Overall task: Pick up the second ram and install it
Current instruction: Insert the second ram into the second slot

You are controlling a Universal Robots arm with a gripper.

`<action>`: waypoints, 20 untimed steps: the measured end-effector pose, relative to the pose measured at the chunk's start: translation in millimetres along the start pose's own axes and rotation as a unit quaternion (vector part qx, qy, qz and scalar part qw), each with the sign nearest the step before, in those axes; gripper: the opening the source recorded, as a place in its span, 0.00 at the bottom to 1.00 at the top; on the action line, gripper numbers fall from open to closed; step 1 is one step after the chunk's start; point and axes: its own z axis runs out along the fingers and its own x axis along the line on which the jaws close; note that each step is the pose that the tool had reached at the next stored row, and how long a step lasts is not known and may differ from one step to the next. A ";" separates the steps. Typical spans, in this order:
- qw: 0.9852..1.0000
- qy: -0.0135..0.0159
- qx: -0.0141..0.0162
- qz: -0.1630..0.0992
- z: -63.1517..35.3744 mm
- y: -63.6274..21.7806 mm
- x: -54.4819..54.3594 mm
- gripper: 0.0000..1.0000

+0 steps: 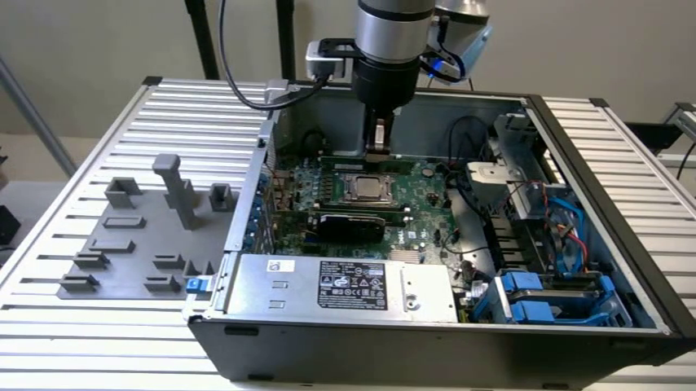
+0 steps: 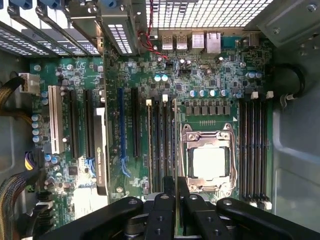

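Slatted metal table [image 1: 65, 342] spreads under everything I watch from my station. At the exterior view's left, a grey fixture tray [image 1: 130, 244] lies on it with a few upright holders standing on the tray. Just beside the tray, toward the right, sits the open computer case [image 1: 435, 350], with its silver power supply [image 1: 337, 285] along the near edge. Farther in, the green motherboard [image 1: 419, 216] carries the CPU socket [image 1: 367, 189] near its middle.

My arm [image 1: 389, 41] hangs straight down over the far side of that socket. The gripper [image 1: 377, 145] stands narrow, its jaws pinched on the second ram [image 1: 354, 161], which runs level along the socket's far edge. In the wrist view the gripper [image 2: 176, 184] has the second ram [image 2: 174, 145] edge-on between its black fingers, lined up with the memory slots [image 2: 160, 145] beside the socket (whether it already touches a slot I cannot tell).

At the exterior view's right, blue drive bays [image 1: 544, 297] sit in the near corner of the case.
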 end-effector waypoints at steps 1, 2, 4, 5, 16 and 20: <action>1.000 0.000 0.000 0.000 1.8 0.3 0.1 0.14; 1.000 0.000 0.000 0.000 3.7 0.5 0.2 0.14; 1.000 0.000 0.000 0.000 7.3 0.5 0.3 0.14; 1.000 0.000 0.000 0.000 9.1 0.5 0.4 0.14; 1.000 0.000 0.000 0.000 29.1 0.5 1.2 0.14; 1.000 0.000 0.000 0.000 36.3 0.5 1.5 0.14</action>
